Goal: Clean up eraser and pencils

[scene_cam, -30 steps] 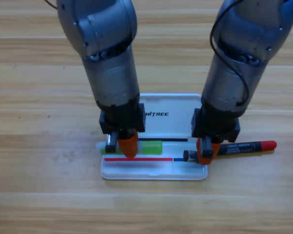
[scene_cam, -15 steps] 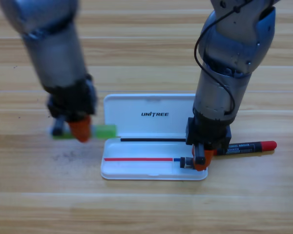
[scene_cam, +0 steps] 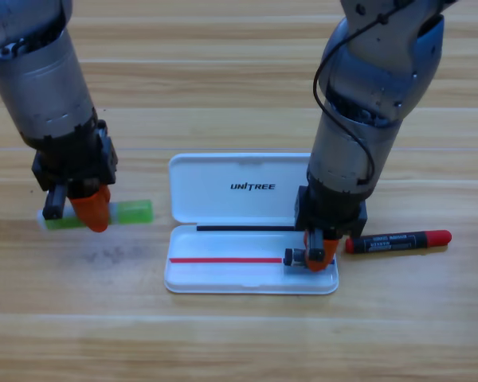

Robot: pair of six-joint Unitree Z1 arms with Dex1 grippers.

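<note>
— Looking for the pen (scene_cam: 398, 240): where does it lie from the right pincer (scene_cam: 312, 256)?

— Just to the pincer's right, flat on the table (scene_cam: 239, 342), outside the case (scene_cam: 247, 280). The pincer itself points down into the right end of the case's lower tray. The pen's nearer red end sits close beside the case's right edge, apart from the pincer.

— And its long axis?

— Roughly left to right across the table, the far red end tilted slightly upward in the view. So the pen points almost straight at the tray it belongs in.

— Is the pincer clenched or released?

— It is clenched on a small dark item. It has no hold on the pen, that much is plain.

— Which arm should take it?

— The right one, I judge. It is near; the left pincer (scene_cam: 86, 211) is well apart, on the far side of the case, holding the green eraser (scene_cam: 131, 212), which is up above the table left of the case.

— So neither thing is put away?

— Not yet. Once the right pincer is empty, taking the pen likely needs a short shift rightward, with the grasp set across the pen's length.
</note>
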